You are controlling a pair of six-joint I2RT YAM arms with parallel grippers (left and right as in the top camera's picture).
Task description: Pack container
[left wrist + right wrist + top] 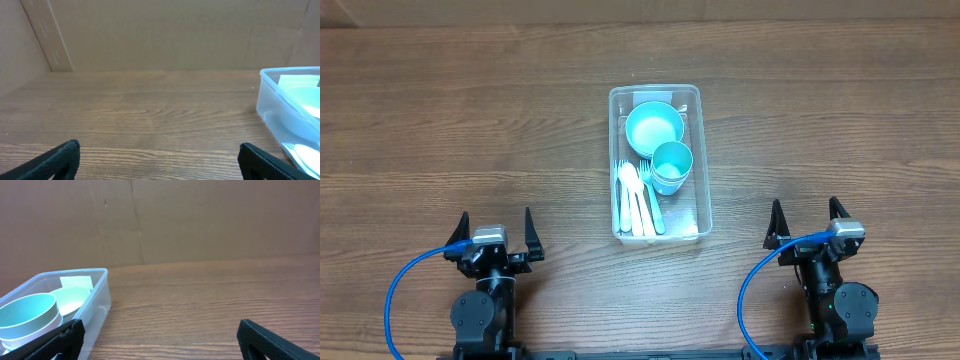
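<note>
The clear plastic container [702, 160] stands at the table's middle. Inside it are a teal bowl [653, 128], a teal cup [671, 165] and several white and teal utensils [638, 197]. The container also shows at the right edge of the left wrist view [272, 100] and at the left of the right wrist view [95, 300], with the cup [27, 315] in it. My left gripper [496, 232] is open and empty at the front left, well apart from the container. My right gripper [807, 222] is open and empty at the front right.
A brown cardboard wall [165, 35] stands along the back of the wooden table [450, 130]. Blue cables [405, 290] run from both arms near the front edge.
</note>
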